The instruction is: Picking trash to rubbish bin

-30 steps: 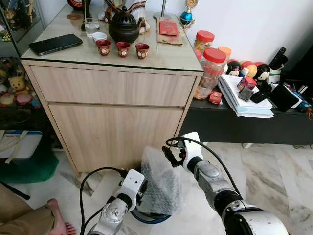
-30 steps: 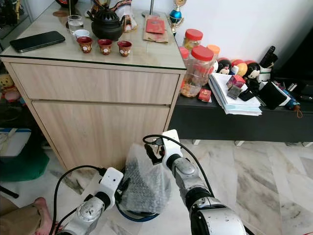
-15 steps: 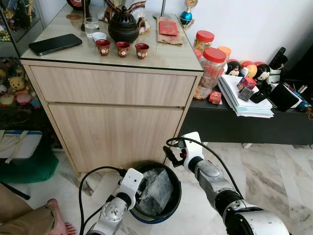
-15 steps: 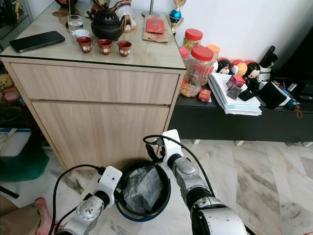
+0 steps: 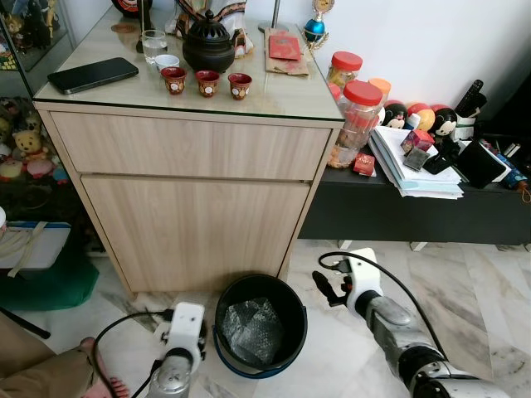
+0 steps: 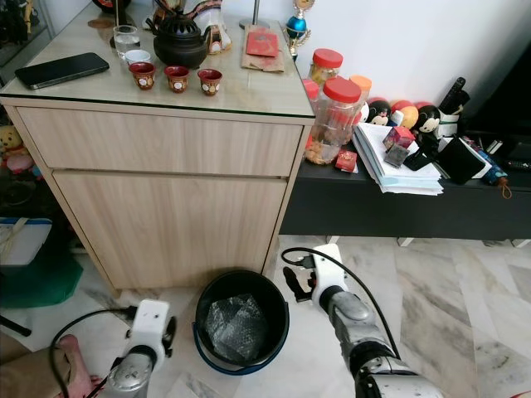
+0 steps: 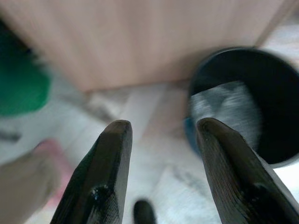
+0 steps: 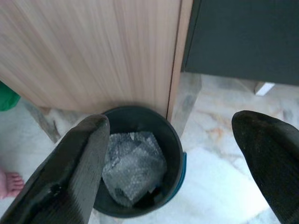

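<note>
Bubble wrap (image 5: 252, 329) lay crumpled inside black bin (image 5: 286, 300), low against the bottom. Bin stood on marble floor (image 5: 489, 274), just in front of wooden cabinet (image 5: 191, 207), near its right corner.

Left gripper (image 7: 161, 182) hung low beside the bin on its left, apart from it, jaws released, holding nothing; wrist view blurred, fingers (image 7: 110, 172) spread with floor and bin rim between them. Right gripper (image 5: 328, 288) hovered to the right of the bin, near the rim but not touching, jaws released wide and empty; in right wrist view, fingers (image 8: 77, 168) framed bin and wrap from above.

On cabinet top: phone (image 5: 93, 74), dark teapot (image 5: 208, 46), three small red cups (image 5: 207, 82), glass (image 5: 154, 45), red packet (image 5: 284, 47). Low dark shelf (image 5: 415, 215) to the right carried red-lidded jars (image 5: 357, 116), stack of papers (image 5: 415, 174), small figurines (image 5: 427, 118). Bare foot (image 5: 90, 365) of a person at lower left on the floor, near left arm's cable. Green object (image 5: 50, 278) left of cabinet.
</note>
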Available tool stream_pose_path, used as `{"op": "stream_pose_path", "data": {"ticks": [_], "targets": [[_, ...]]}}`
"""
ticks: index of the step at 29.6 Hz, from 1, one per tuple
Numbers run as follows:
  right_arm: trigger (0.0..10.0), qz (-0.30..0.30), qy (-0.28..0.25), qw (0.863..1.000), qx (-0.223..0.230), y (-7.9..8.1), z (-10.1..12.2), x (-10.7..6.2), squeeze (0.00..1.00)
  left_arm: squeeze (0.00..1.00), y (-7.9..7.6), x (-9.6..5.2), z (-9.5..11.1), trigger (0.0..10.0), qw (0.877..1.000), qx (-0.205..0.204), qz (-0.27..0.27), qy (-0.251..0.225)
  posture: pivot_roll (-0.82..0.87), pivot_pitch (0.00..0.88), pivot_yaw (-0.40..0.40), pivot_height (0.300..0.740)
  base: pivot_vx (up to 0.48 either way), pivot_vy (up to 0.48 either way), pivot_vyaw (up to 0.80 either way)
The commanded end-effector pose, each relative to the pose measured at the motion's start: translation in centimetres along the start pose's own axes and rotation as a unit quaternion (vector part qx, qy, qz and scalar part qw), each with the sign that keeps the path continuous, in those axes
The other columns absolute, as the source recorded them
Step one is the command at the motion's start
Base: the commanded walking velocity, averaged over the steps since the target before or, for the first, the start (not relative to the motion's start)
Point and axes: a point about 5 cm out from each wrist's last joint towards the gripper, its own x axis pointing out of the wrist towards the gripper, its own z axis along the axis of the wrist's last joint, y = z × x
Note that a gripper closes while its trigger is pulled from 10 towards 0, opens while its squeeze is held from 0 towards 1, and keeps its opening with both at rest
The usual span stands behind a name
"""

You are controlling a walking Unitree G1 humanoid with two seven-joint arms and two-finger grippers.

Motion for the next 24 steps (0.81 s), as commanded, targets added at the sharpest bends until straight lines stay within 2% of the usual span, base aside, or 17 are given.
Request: {"op": "stream_pose_path", "data": {"ticks": [1,4,5,6,7,11,14,19,24], "targets": [[10.0,-0.019,0.017,0.999,0.019,-1.3,-1.0,-0.8,0.0,0.0,0.4,-0.4,-1.0,10.0,0.999,-0.015,0.032,0.017,0.06,0.08,-0.192,0.74,0.0,0.0,0.0],[10.0,-0.02,0.017,0.999,0.019,-1.3,-1.1,-0.8,0.0,0.0,0.5,-0.4,-1.0,10.0,0.999,-0.014,0.036,0.017,0.06,0.08,-0.192,0.74,0.0,0.0,0.0],[10.0,-0.028,0.016,0.999,0.024,-1.8,-1.1,-1.0,0.0,0.0,1.0,-0.4,-0.7,10.0,0.998,-0.027,0.06,0.003,0.05,0.079,-0.175,0.74,0.0,0.0,0.0],[10.0,-0.043,0.012,0.998,0.034,-2.8,-1.1,-1.5,0.0,0.0,2.2,-0.6,-0.2,10.0,0.991,-0.059,0.116,-0.026,0.04,0.075,-0.163,0.74,0.0,0.0,0.0],[10.0,-0.048,0.011,0.998,0.036,-3.0,-1.1,-1.6,0.0,0.0,2.5,-0.7,-0.1,10.0,0.988,-0.069,0.132,-0.035,0.04,0.075,-0.163,0.74,0.0,0.0,0.0],[10.0,-0.048,0.005,0.998,0.039,-3.6,-0.9,-1.8,0.0,0.0,3.1,-1.2,0.2,10.0,0.98,-0.087,0.169,-0.064,0.05,0.069,-0.153,0.74,0.0,0.0,0.0],[10.0,-0.048,0.006,0.998,0.031,-3.6,-0.9,-1.9,0.0,0.0,3.1,-1.9,-0.1,10.0,0.978,-0.087,0.174,-0.075,0.06,0.072,-0.142,0.74,0.0,0.0,0.0],[10.0,-0.055,0.014,0.998,0.031,-3.3,-1.6,-1.9,0.0,0.0,3.0,-3.1,-2.3,10.0,0.982,-0.072,0.169,-0.044,0.07,0.071,-0.124,0.74,0.0,0.0,0.0],[10.0,-0.049,0.033,0.997,0.042,-2.1,-3.6,-2.1,0.0,0.0,3.4,-3.9,-4.3,10.0,0.987,-0.051,0.151,-0.009,0.09,0.058,-0.088,0.74,0.0,0.0,0.0]]}}
